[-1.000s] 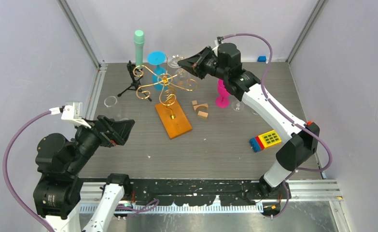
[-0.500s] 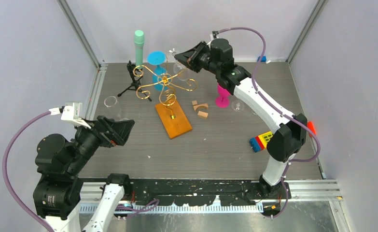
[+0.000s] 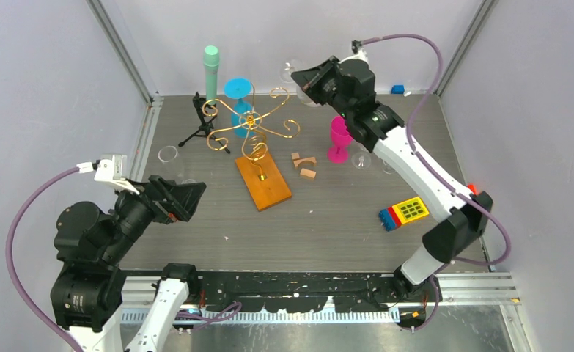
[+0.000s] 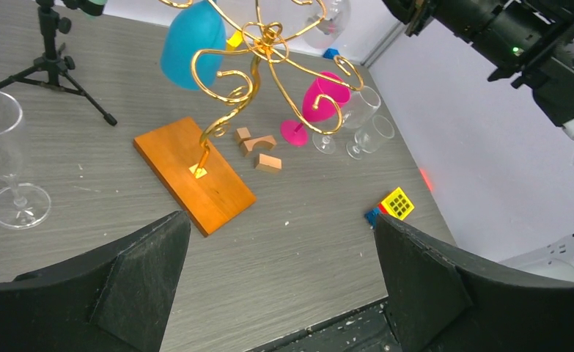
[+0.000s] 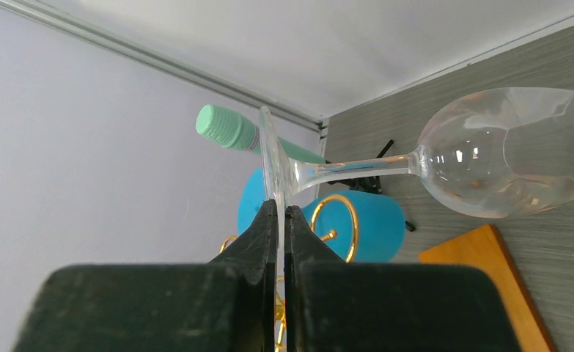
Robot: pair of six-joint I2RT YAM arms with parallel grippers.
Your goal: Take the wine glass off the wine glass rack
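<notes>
A clear wine glass [image 5: 503, 150] lies sideways in the air, and my right gripper [image 5: 278, 204] is shut on the edge of its foot. In the top view the glass [image 3: 291, 71] and right gripper [image 3: 304, 77] hang at the back, just right of the wine glass rack [image 3: 251, 125], with no gold arm around the stem. The rack's gold wire arms [image 4: 258, 44] rise from an orange wooden base [image 4: 193, 174]. A blue glass [image 3: 238, 92] hangs upside down on it. My left gripper [image 4: 280, 286] is open over the near left table, holding nothing.
A pink goblet [image 3: 339, 139] and clear glasses [image 3: 361, 158] stand right of the rack. Behind it are a black tripod [image 3: 199, 121] and a green cylinder [image 3: 210, 70]. Wooden blocks [image 3: 304, 165], a colourful toy block [image 3: 403, 213] and a clear glass [image 4: 9, 154] also stand on the table.
My right gripper has carried the clear glass up and to the right, away from the rack's upper right arm. The left arm has not moved.
</notes>
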